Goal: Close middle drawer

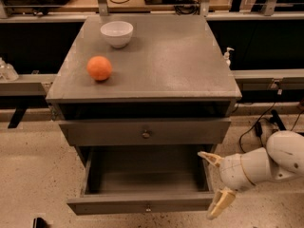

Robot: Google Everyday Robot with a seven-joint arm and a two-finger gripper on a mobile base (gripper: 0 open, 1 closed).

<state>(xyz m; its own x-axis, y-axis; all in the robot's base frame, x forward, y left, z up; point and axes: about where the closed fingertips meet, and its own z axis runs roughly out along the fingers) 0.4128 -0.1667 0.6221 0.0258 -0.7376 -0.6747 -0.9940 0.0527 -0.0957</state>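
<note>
The middle drawer (142,205) is pulled far out at the bottom of the grey cabinet. It has a slim front panel with a tiny knob at its centre, and its inside is empty. My gripper (214,181) is open, just off the right end of the drawer's front. One fingertip (207,156) is by the drawer's right side wall. The other (219,204) is at the front panel's right corner. The gripper holds nothing.
Above it is a taller drawer front (190,132) with a bigger brass knob, slightly out. An orange (99,68) and a white bowl (117,33) sit on the cabinet top (180,65). Cables (259,127) lie on the floor to the right.
</note>
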